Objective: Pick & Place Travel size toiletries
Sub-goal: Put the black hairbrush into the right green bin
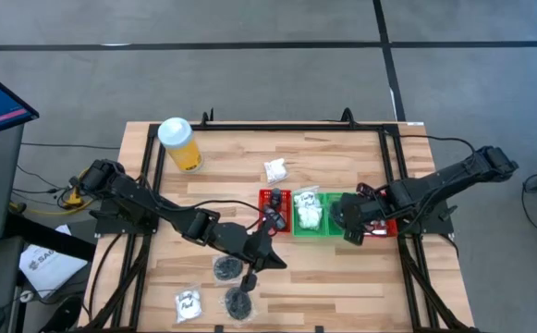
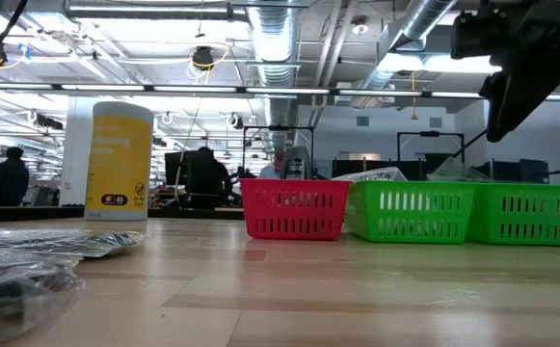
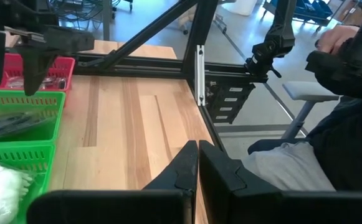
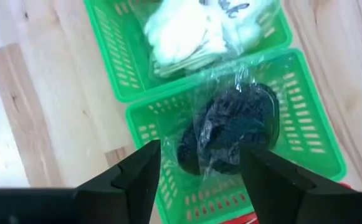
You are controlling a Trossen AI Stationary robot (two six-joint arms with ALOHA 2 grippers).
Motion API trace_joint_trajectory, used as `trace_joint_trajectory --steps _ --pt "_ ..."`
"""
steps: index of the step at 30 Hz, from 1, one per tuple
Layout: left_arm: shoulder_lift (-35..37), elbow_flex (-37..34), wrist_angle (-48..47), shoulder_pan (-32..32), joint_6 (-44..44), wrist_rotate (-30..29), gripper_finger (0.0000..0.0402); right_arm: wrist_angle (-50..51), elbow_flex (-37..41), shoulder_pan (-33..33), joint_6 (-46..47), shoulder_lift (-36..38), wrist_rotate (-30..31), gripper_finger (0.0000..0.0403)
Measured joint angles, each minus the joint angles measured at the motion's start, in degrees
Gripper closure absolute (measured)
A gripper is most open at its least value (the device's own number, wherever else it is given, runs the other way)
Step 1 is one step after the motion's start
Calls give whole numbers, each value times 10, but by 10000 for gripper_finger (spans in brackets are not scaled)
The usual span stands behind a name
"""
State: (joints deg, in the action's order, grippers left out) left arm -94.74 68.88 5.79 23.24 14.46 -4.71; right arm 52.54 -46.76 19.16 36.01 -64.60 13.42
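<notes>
The right gripper (image 4: 199, 171) is spread over the green basket (image 4: 305, 118); it should be lifted straight, leaving the bag of black pieces (image 4: 230, 127) inside.

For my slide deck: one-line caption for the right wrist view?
Open right gripper above a clear bag of black round pieces lying in a green plastic basket.

2 black jointed arms (image 1: 166, 215) with thin black cables and matte, angular black fingers (image 4: 131, 177)

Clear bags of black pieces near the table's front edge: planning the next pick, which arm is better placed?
Left, probably: its shut pincer hovers beside those bags, while the right pincer is open over the green tray.
</notes>
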Motion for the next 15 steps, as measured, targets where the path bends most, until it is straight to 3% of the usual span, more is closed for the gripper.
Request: trace_joint_trajectory --steps 8,15 --pt "0 0 -50 20 12 -1 395 -38 1 36 0 0 0 211" --pt "0 -12 -136 49 120 -1 389 -75 1 76 14 0 -1 218"
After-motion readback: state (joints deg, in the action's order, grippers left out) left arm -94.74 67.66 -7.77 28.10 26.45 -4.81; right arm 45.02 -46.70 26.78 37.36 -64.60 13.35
